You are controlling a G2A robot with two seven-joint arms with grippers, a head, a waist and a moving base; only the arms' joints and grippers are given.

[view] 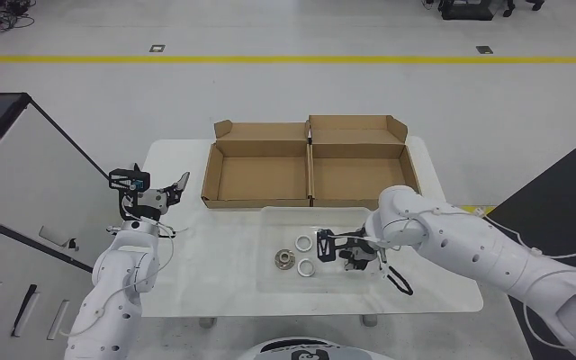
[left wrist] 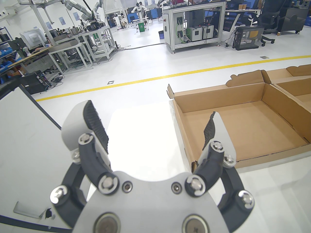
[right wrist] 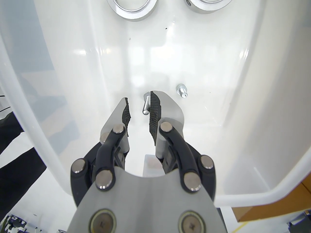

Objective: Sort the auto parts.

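Bolt: a short threaded steel part, judged stiff, light, and liable to roll or slip on the glossy tray floor. Take hold across the shank near its middle, pads square to it.

In the right wrist view it lies at frame centre on the floor of the white tray. It sits in the gap between the fingers of the right gripper, close against one pad and apart from the other. These fingers are closing, and the gap is narrow but wider than the shank, so nothing is clamped.

A second, shorter bolt lies just beside, right of centre. Two metal rings lie at the top edge of that frame, well apart from the fingers.

In the top view a hub-like part lies in the same tray, left of the rings. Two cardboard boxes stand above the tray in the frame, on the table.

The left gripper is near the table's left edge, fingers spread wide and holding nothing.
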